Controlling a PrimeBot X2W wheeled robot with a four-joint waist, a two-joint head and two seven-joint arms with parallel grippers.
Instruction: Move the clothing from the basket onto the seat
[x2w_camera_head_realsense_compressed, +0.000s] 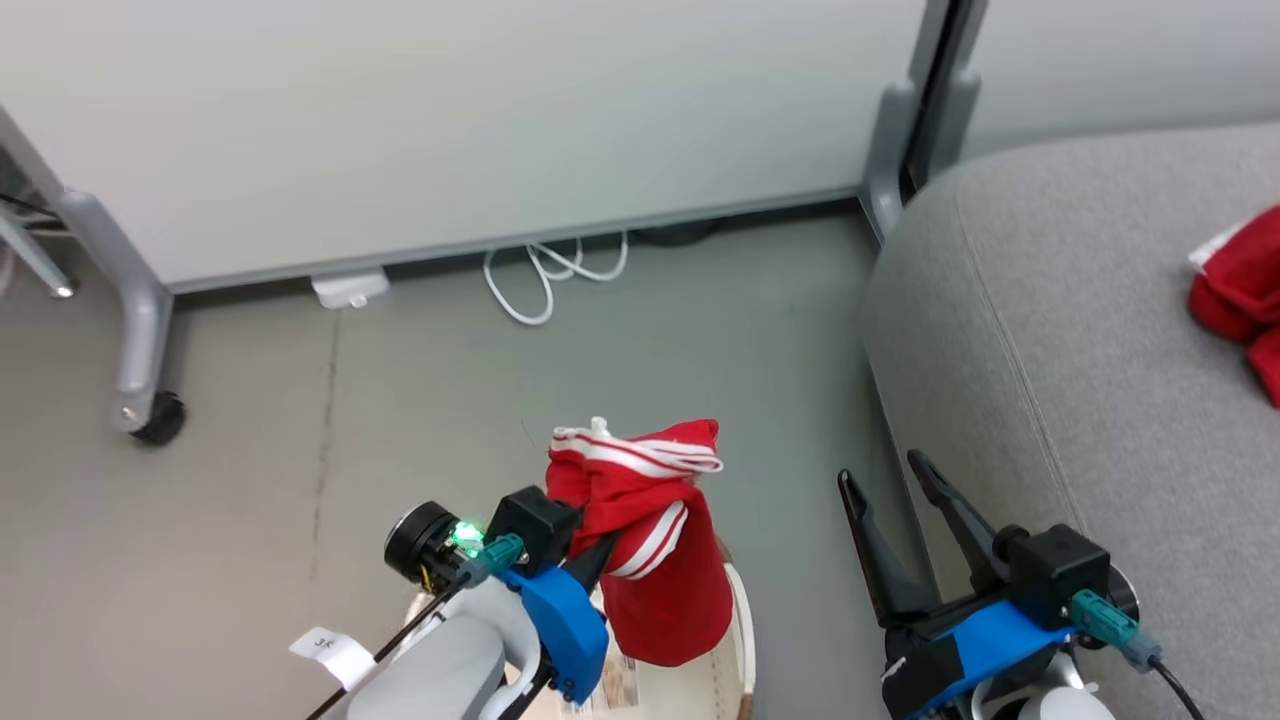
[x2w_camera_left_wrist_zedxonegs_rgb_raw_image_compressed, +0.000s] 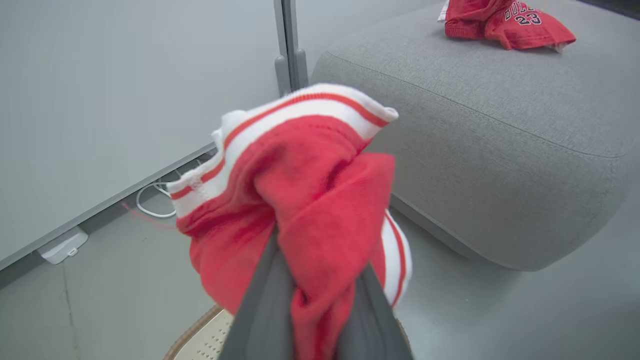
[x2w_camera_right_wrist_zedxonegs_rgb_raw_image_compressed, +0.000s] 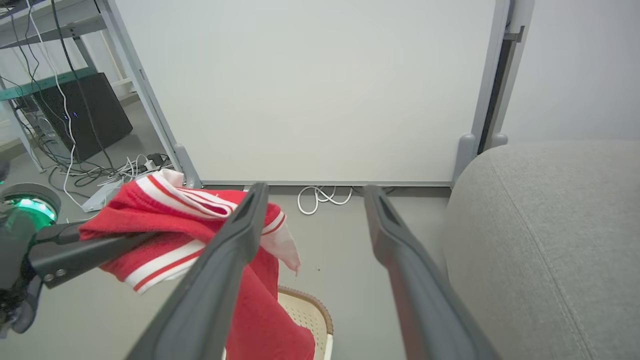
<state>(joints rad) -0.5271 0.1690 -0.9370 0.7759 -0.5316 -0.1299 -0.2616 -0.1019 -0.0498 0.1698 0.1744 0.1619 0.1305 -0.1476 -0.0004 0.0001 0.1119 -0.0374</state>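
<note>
At lower centre-left of the head view, my left gripper (x2w_camera_head_realsense_compressed: 588, 548) is clamped narrow on the red shorts (x2w_camera_head_realsense_compressed: 655, 570), which hang over the basket (x2w_camera_head_realsense_compressed: 744, 628). Further right, my right gripper (x2w_camera_head_realsense_compressed: 882, 468) stands wide and empty beside the grey seat (x2w_camera_head_realsense_compressed: 1050, 350); the jersey (x2w_camera_head_realsense_compressed: 1240, 290) lies on it at the frame's right edge. Step in hand, as I judge it: carrying the second garment across. The next move calls for closing my right gripper on the shorts, then releasing my left.

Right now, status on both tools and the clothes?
Left tool shut on the shorts, hanging above the basket. Right tool open, empty. Jersey lies on the seat. Way to seat looks unobstructed.
</note>
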